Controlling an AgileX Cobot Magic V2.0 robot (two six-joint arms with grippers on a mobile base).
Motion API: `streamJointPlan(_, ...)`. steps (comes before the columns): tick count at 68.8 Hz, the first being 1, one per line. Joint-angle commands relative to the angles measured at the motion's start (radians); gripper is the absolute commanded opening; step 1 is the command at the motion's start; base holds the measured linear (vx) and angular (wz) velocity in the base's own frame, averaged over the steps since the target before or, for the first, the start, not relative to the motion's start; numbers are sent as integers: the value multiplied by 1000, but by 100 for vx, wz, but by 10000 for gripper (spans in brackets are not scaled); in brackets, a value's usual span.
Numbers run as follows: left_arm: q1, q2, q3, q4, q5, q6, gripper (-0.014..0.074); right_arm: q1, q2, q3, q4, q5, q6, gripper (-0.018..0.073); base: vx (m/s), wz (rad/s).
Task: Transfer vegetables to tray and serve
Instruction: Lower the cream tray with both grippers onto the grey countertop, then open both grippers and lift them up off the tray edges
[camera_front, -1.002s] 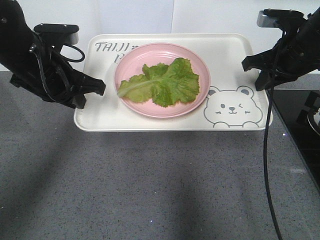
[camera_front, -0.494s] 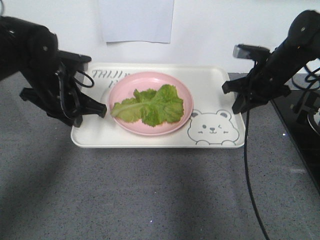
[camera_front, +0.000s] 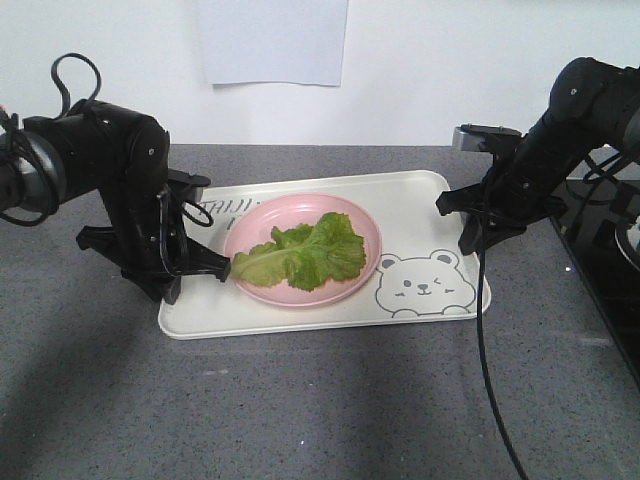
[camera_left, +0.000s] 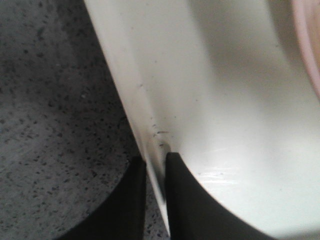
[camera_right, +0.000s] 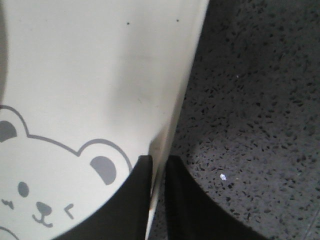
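Midframe, left gripper (camera_left: 156, 172) and right gripper (camera_right: 159, 172) pinch the tray (camera_front: 440, 200) rims; uneven motion could slide pink plate (camera_front: 362, 222) and vegetables (camera_front: 305, 255).

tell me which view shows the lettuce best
The exterior front-facing view: the lettuce lies whole on the pink plate, which sits on the tray. The left wrist view catches only a sliver of the plate's rim and no lettuce; the right wrist view shows just the tray's bear print and edge.
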Motion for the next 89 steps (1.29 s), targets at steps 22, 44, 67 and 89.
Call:
streamJointPlan(22,-12,-51,-30,18,29,45,8,6,-61,-31,47,45,-30,297,0,0)
streamJointPlan(44,-12,-53,-30,18,49,44,111,6,-61,-31,37,45,-11,372,0,0)
streamJointPlan(67,-12,-55,-31,19,51,40,286,6,-64,-31,34,45,-8,372,0,0)
streamJointPlan(89,-12,-75,-33,22,50,37,294,6,-78,-34,32,45,-8,372,0,0)
